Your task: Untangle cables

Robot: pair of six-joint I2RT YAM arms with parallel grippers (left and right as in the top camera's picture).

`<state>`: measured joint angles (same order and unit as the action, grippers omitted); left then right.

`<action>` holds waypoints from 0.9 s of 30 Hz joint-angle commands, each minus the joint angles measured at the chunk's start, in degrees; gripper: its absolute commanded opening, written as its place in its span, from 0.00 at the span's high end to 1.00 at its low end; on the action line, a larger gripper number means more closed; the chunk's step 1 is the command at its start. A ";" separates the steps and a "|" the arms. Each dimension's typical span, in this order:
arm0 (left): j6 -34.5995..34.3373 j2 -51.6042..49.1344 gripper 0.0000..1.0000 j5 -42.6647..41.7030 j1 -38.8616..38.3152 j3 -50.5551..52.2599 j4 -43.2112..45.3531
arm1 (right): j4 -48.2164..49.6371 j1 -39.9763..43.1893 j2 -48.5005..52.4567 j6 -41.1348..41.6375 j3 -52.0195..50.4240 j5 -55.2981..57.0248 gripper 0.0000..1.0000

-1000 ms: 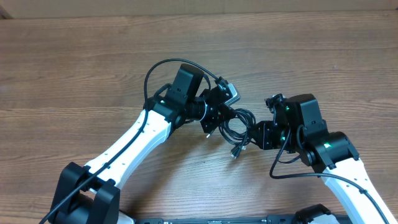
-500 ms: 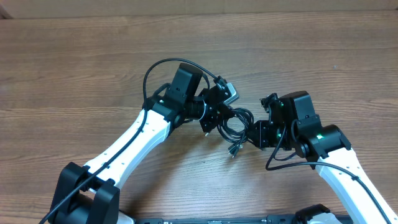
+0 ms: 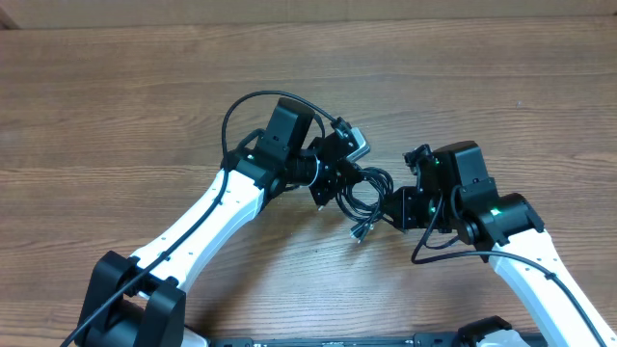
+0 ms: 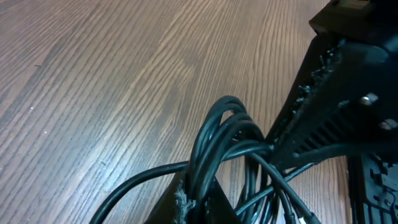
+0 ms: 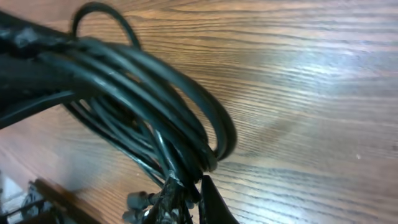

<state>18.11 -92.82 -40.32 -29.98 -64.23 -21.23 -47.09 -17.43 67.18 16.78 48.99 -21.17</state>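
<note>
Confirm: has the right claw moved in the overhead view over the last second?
Yes. Against the table's grain, the right claw has slid left, toward the cables that the motionless left claw holds.

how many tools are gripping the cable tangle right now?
2. The left tool is shut on the cables at the tangle's left side, the right tool at its right side. Neither is hidden.

A wooden table [image 3: 116, 96] fills nearly the whole overhead view, its brown grain running left to right in long streaks. Along the top edge lies a pale tan strip [image 3: 289, 12], possibly cardboard or a wall; the view does not settle which. In the right wrist view the tabletop carries a soft sheen of reflected light.
</note>
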 commanded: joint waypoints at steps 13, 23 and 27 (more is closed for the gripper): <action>-4.46 0.37 0.96 -2.82 4.20 -0.92 -1.86 | -12.74 -0.20 0.13 23.82 0.46 31.30 0.96; -3.89 0.37 0.96 -2.54 3.69 -0.92 -4.31 | 1.27 -0.20 0.13 1.68 0.50 8.81 0.81; -3.93 0.37 0.96 -2.60 3.67 -0.92 -5.09 | 4.57 -0.20 0.13 -3.74 0.50 -3.30 0.83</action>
<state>14.94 -92.82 -41.58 -25.89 -64.23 -26.06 -43.97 -17.65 67.26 19.75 49.12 -12.14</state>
